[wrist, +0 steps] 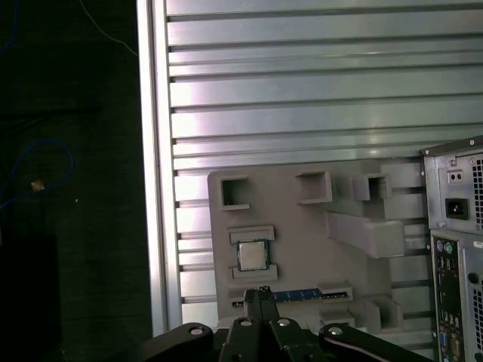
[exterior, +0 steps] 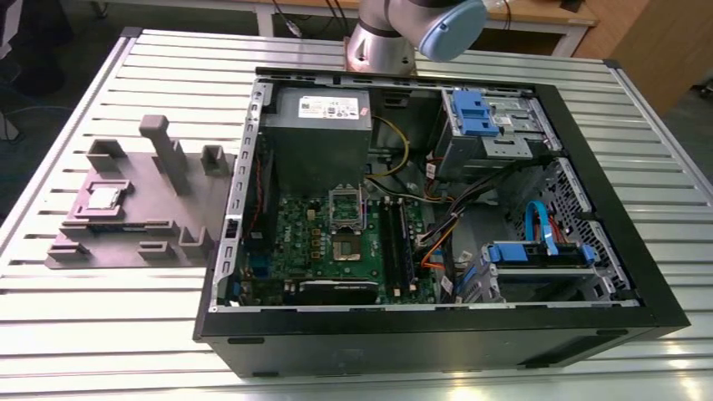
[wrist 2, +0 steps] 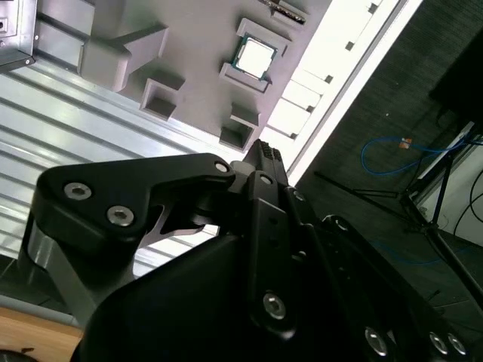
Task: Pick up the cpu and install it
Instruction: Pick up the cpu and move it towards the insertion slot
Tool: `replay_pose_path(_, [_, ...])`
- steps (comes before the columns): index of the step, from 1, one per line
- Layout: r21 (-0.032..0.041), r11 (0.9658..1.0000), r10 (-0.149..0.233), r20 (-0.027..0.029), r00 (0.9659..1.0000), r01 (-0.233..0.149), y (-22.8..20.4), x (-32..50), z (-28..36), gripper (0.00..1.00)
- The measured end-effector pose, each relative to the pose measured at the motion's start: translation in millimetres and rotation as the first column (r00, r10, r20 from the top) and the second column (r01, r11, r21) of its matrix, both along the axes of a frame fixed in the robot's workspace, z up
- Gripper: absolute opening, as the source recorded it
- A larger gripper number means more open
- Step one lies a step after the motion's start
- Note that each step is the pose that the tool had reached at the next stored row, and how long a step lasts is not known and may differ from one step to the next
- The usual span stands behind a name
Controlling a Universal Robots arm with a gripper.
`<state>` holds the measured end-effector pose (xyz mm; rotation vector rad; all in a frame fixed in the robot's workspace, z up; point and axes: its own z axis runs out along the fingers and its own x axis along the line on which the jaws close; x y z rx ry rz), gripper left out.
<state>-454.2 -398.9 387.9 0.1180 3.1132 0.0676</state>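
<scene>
looking at the job as it stands, you have nothing done yet: the cpu [exterior: 107, 197] lies flat, shiny side up, in its square pocket on the grey fixture tray [exterior: 145, 227], which sits on the slatted metal table [exterior: 112, 334] toward nine o'clock from the open computer case [exterior: 446, 342] in the exterior view. inside that case, the motherboard [exterior: 323, 242] lies around the seven o'clock part of the interior, and its socket [exterior: 349, 244] near the board's middle looks dark and unfilled, with the frame above it at twelve o'clock seeming raised, though that is hard for you to confirm from here. your arm [exterior: 390, 33] shows at twelve o'clock in the exterior view, beyond the far wall of the case. in both wrist views the gripper [wrist: 260, 292] hangs well above the tray, its two fingers pressed together with nothing between them, so read it as clenched on air and carrying no part. the cpu [wrist: 251, 255] shows near the fingertips in the first wrist view, but well apart in height, not touching; in the second wrist view the chip [wrist 2: 255, 56] sits clear of the gripper [wrist 2: 263, 152] too. by your count, both the pickup and the seating in the socket remain undone.
</scene>
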Motion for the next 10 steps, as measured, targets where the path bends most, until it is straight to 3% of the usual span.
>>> replay_pose_path(5, [0.0000, 1.0000, 0.000, 0.0000, 1.0000, 0.000, 0.0, 0.1, 0.0, 0.11])
replay_pose_path(10, [0.0000, 1.0000, 0.000, 0.0000, 1.0000, 0.000, 0.0, 0.2, 0.0, 0.24])
